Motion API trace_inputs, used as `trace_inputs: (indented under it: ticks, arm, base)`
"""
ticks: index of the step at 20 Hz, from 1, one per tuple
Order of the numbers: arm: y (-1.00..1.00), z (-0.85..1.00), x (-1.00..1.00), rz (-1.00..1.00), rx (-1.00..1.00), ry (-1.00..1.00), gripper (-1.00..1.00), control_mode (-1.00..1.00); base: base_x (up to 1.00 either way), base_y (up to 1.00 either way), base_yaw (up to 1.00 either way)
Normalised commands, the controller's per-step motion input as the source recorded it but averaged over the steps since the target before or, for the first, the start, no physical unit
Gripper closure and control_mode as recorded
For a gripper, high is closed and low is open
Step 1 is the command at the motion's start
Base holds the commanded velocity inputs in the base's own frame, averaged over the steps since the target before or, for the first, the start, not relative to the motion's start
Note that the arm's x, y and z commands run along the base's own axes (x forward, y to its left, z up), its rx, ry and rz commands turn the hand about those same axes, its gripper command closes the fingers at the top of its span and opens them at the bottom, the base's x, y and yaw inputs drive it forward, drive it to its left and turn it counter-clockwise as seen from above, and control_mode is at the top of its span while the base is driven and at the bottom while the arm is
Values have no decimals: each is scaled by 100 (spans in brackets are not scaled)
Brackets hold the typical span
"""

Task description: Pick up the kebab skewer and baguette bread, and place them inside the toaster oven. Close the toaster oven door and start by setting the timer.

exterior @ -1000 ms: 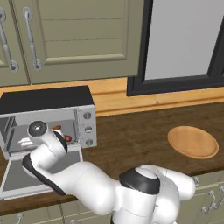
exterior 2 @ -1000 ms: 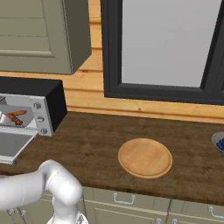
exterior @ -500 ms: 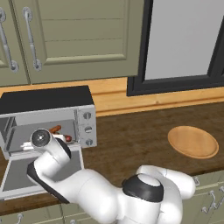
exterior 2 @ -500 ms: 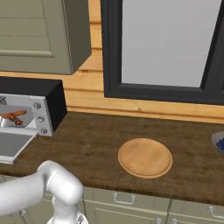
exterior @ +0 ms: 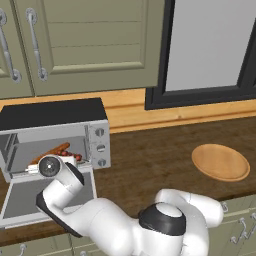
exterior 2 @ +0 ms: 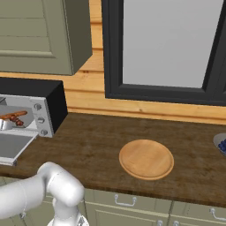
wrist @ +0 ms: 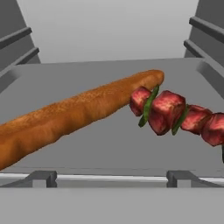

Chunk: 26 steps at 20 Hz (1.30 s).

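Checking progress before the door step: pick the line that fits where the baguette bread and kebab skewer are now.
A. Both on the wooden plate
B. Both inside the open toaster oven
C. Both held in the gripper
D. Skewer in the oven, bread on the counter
B: the baguette bread and kebab skewer lie side by side inside the toaster oven, whose door hangs open.
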Motion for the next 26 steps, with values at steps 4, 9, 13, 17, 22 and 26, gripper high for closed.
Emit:
trace_inputs:
  ticks: [4,9,13,17,22,26]
  arm:
    - [0,-3,13,0,2,-4,-100,-100]
    - [0,-8,15,0,3,-2,-100,-100]
    - [0,-17,6,0,1,-4,-100,-100]
    - [0,-24,2,0,0,-7,-100,-100]
    - [0,-23,5,0,0,-13,-100,-100]
    - [-2,-1,15,0,3,-10,-100,-100]
  base:
    - [0,0,0]
    - [0,0,0]
    - [0,0,0]
    - [0,0,0]
    - [0,0,0]
    - [0,0,0]
